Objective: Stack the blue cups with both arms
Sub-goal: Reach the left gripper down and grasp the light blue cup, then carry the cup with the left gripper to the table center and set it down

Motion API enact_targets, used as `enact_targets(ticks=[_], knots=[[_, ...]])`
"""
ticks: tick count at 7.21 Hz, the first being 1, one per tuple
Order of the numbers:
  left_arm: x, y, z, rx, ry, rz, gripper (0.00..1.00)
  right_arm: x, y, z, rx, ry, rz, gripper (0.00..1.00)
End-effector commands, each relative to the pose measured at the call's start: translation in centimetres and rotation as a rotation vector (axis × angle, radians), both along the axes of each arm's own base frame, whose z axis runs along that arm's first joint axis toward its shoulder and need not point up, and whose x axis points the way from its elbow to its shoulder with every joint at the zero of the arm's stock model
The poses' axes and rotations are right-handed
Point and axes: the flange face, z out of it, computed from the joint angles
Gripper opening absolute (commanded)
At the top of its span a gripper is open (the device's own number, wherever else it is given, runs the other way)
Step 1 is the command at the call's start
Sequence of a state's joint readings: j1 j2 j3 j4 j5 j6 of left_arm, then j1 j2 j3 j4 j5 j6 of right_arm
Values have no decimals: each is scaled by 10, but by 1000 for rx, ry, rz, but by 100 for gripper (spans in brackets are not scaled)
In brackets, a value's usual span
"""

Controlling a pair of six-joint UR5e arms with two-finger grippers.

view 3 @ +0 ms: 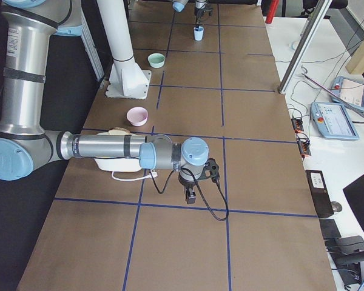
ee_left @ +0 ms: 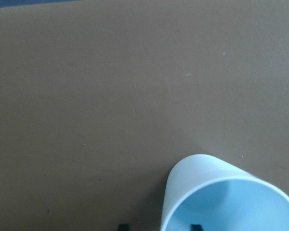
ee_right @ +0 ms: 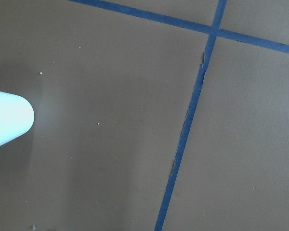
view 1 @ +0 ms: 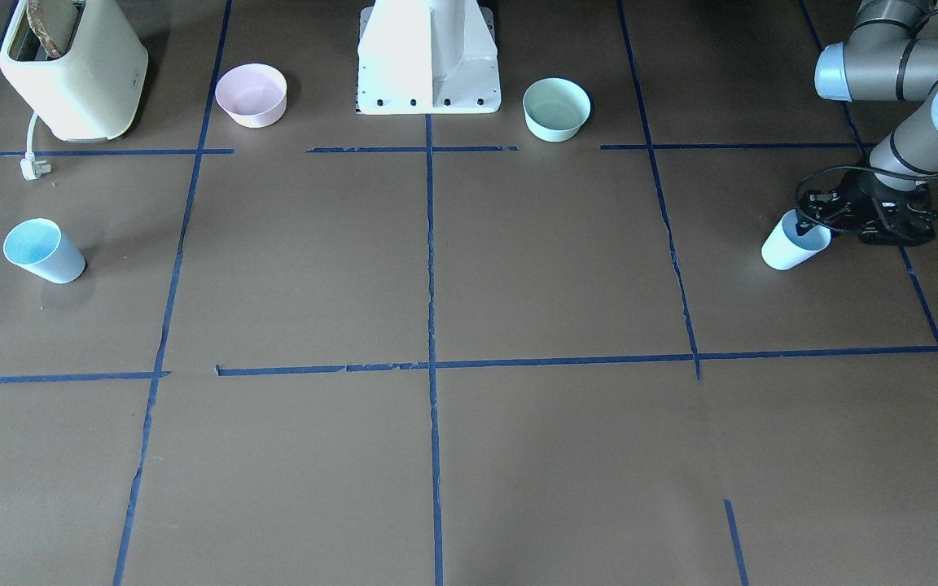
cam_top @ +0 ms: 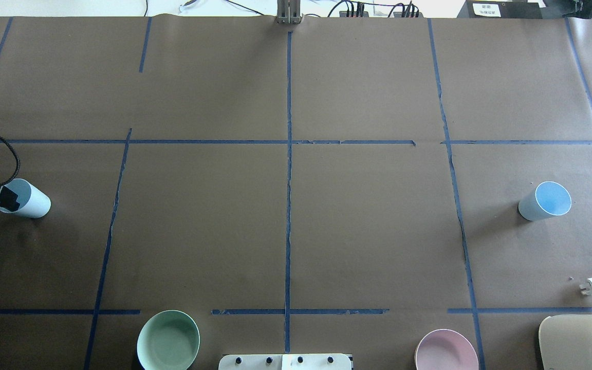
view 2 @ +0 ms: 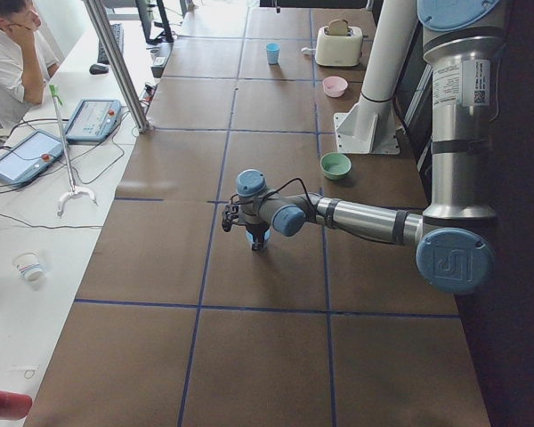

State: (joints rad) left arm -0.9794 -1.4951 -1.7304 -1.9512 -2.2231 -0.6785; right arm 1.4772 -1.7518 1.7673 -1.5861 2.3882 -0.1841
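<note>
Overhead view: left gripper (cam_top: pixel 7 200) is cut by the left frame edge, with only its black body and a cable loop in sight. It covers part of the rim of a blue cup (cam_top: pixel 36 204).

Lower edge clips the mint-green bowl (cam_top: pixel 167 339), the pink bowl (cam_top: pixel 445 350) and the white pedestal base (cam_top: pixel 285 362). Toaster (cam_top: pixel 578 339) is cut at the lower right corner.

Left wrist view: same cup runs off the lower edge. Only two black fingertips (ee_left: pixel 124 226) show there, one outside the cup wall and one inside.

Right wrist view: second blue cup (ee_right: pixel 12 120) is cut by the left edge, most of it out of frame.

Exterior right view: right gripper (view 3: pixel 191 195) is close, but its jaws can't be read. Toaster sits mostly behind the right arm (view 3: pixel 109 147).
</note>
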Motion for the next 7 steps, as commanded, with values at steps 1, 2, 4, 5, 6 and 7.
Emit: enact_targets(ticks=[1, 2, 4, 5, 6, 7], knots=[[5, -6, -18, 1, 27, -15, 3, 0, 0, -1, 1, 0, 0, 100], [8, -9, -35, 15, 43, -18, 1, 1, 1, 0, 0, 0, 1, 100], [29, -28, -113, 8, 131, -46, 0, 0, 0, -1, 2, 0, 1, 100], [72, -44, -172, 4, 148, -19, 0, 0, 0, -1, 3, 0, 0, 100], [132, -47, -239, -19, 149, 26, 0, 0, 0, -2, 4, -1, 0, 100], [189, -37, -301, -83, 140, 51, 0, 0, 0, -2, 4, -1, 0, 100]])
